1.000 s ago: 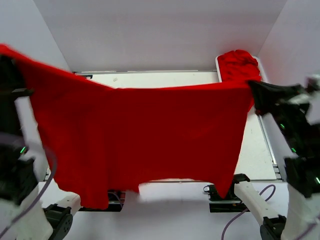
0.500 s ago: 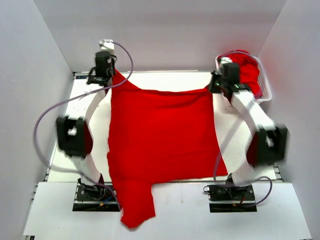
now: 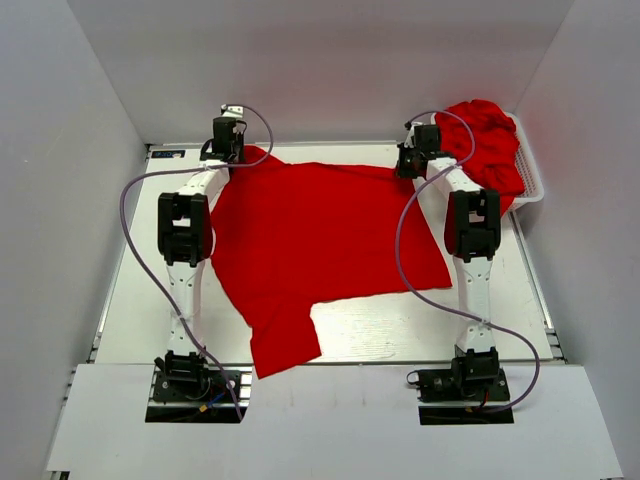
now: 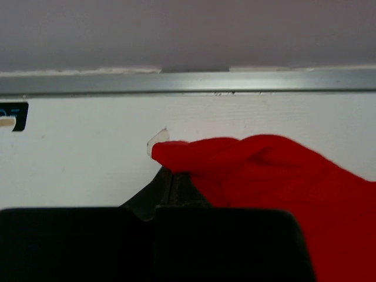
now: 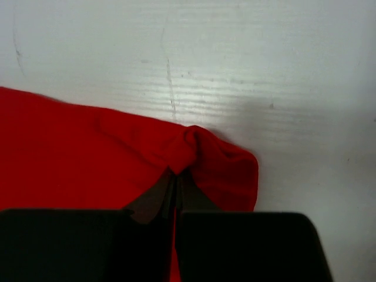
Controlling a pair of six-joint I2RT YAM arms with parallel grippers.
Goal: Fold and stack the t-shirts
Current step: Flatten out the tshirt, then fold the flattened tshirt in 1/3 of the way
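Two claws, the left claw [image 4: 170, 176] and the right claw [image 5: 176, 176], are closed tight, each on a far corner of one spread t-shirt [image 3: 320, 230].

1. Check the left claw in its wrist view. Its jaws meet with no gap. A small bunched fold of red fabric is pinched at their tips, low over the white counter [image 3: 500, 300] and close to its far rail.
2. Check the right claw in its wrist view. Its jaws are likewise pressed together on a puckered corner of the cloth. This corner lies against the counter surface.
3. Refer to the top view for the layout. Both arms reach to the far side of the counter. The spread t-shirt lies flat between them and runs from the two claws back toward the arm bases. On the near left, a flap of fabric projects just past the counter's near edge.
4. Note the heap of t-shirts [image 3: 485, 140]. It is crumpled in the white slotted basket [image 3: 535, 185] at the far right corner, near the right claw. Neither claw holds it.
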